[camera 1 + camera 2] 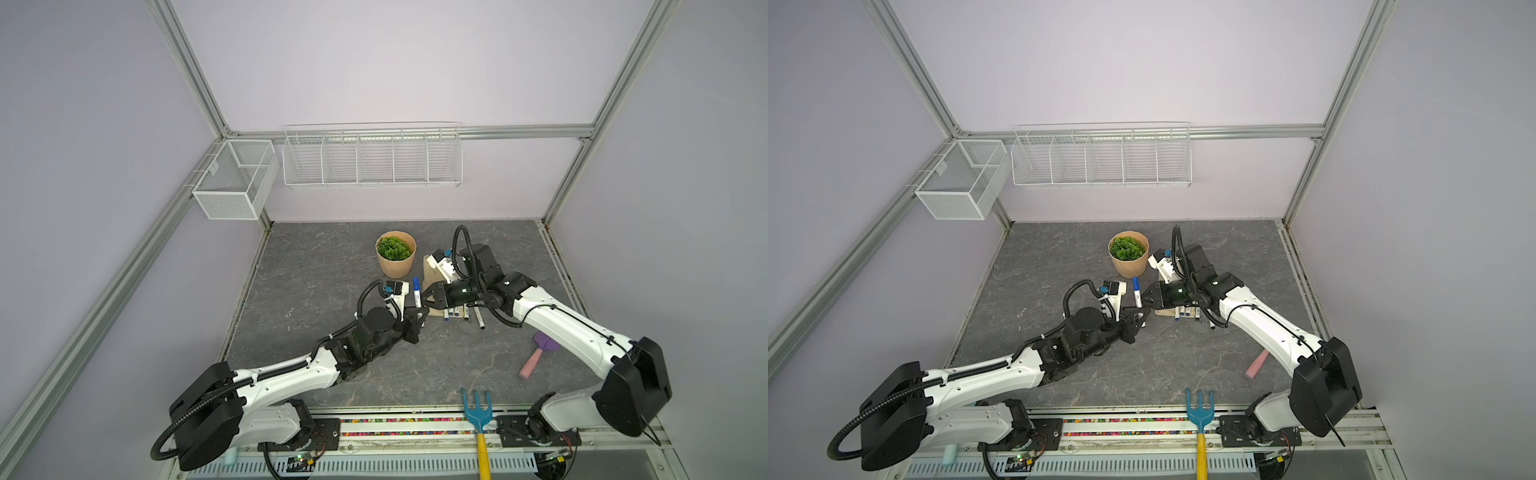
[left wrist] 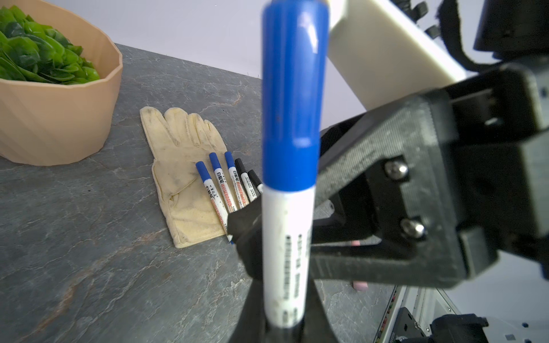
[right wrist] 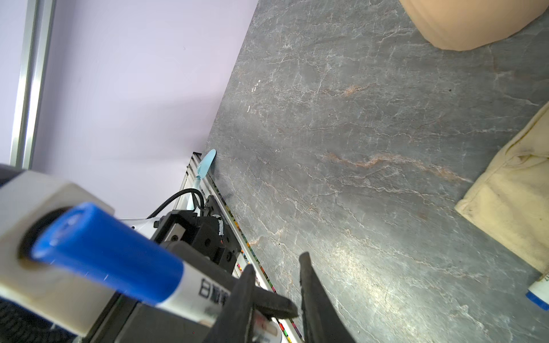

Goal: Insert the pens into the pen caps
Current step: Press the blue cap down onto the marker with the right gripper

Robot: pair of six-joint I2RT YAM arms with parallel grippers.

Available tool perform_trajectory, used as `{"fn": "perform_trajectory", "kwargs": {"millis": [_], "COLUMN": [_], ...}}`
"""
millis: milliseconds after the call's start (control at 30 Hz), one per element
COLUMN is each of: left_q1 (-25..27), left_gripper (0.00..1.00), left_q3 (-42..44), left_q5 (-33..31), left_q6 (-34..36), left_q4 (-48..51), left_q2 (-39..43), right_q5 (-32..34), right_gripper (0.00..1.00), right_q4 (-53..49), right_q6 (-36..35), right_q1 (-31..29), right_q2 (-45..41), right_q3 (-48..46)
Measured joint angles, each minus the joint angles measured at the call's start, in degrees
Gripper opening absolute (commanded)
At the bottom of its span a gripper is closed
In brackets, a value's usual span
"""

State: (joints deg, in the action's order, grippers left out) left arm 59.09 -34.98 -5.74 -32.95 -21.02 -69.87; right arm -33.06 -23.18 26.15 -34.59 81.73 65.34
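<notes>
Left tool (image 1: 418, 312) is clamped on the pen (image 1: 417, 296) barrel, holding it upright mid-frame in both top views, lower right of the pot (image 1: 395, 266). Blue cap (image 2: 292, 98) sits on the pen's top end and looks seated. Right tool (image 3: 276, 262) has jaws slightly apart, empty, just beside the barrel. Five capped pens (image 2: 227, 178) lie in a row on the glove (image 2: 178, 154) edge. I'd say capping of this pen is done. Next: right tool clears off, left lays it on the tabletop (image 1: 324, 270) by the row.
</notes>
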Motion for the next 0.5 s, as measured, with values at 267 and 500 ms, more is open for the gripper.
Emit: {"fn": "perform_trajectory", "kwargs": {"millis": [267,500], "left_q1": [-0.33,-0.33], "left_gripper": [0.00,0.00], "left_q3": [0.09,0.09], "left_q5": [0.00,0.02], "left_q6": [-0.52,-0.87], "left_q4": [-0.61,-0.61], "left_q2": [0.00,0.00], "right_q5": [6.73,7.04], "right_gripper": [0.39,0.39], "right_q4": [0.02,0.81], "right_q6": [-1.05,-2.40], "right_q1": [-0.35,-3.96], "right_q2": [-9.90,-8.70], "right_q3": [-1.40,-1.38]}}
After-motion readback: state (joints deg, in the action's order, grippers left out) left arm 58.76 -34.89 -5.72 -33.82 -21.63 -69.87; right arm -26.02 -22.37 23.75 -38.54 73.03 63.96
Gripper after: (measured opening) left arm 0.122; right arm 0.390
